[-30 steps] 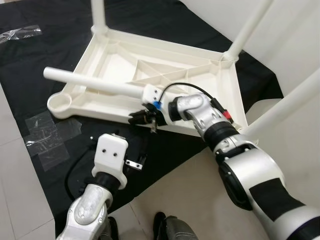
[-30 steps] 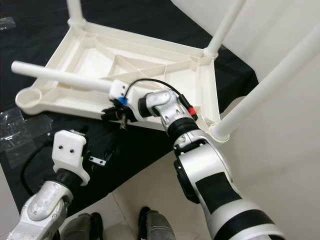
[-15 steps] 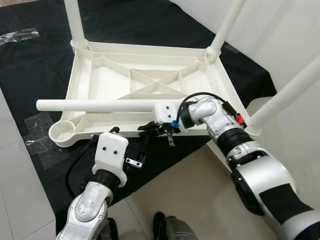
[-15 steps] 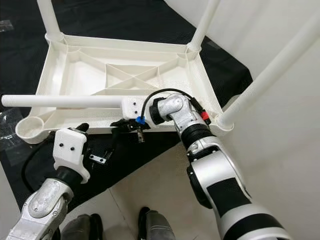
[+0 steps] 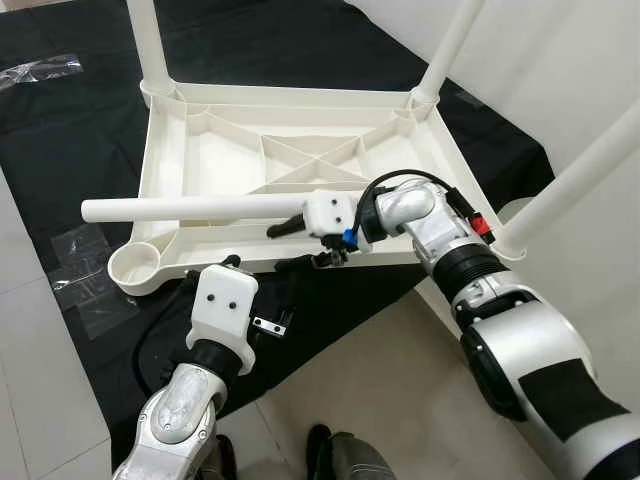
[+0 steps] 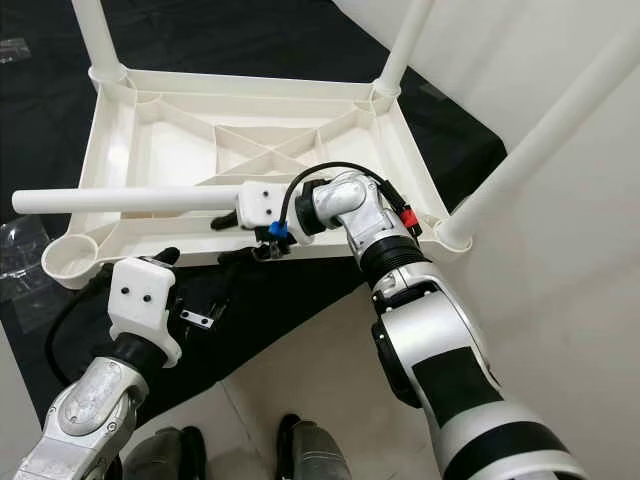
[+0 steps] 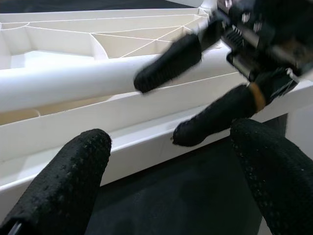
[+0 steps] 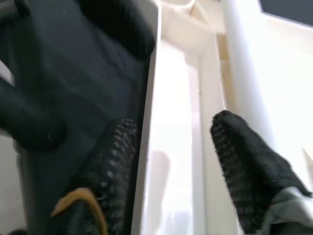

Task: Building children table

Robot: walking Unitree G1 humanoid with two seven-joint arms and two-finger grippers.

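Upside-down white ribbed table [image 5: 300, 165], loose leg [image 5: 190, 209]

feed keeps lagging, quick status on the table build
Right end effector open, straddling table edge beside loose leg. Left end effector open, low by table rim. Empty corner socket unobstructed.

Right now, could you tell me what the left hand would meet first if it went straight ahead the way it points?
Probably the near side wall of the upturned table: the left hand points at it, open, with the right hand's fingers just in front.
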